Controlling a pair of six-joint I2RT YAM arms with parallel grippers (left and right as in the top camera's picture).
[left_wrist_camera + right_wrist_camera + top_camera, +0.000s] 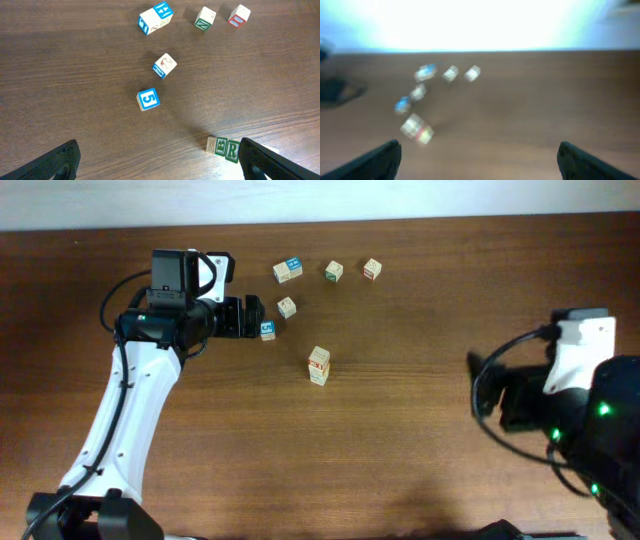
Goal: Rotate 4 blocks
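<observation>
Over the brown tabletop [400, 460], the left end effector [256, 317] hovers open beside a blue-printed wooden cube [267, 330]. The right end effector [479, 150], well apart, is open.

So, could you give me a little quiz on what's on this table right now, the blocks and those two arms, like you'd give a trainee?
1. True or false: both pairs of jaws stand open and hold no block.
2. Which letter shows on the green-printed block that touches another green-printed block? A) R B) K C) S
3. What digit is printed on the blue-printed block lying nearest the left jaws?
Key: 1 true; 2 A; 3 the digit 5.
</observation>
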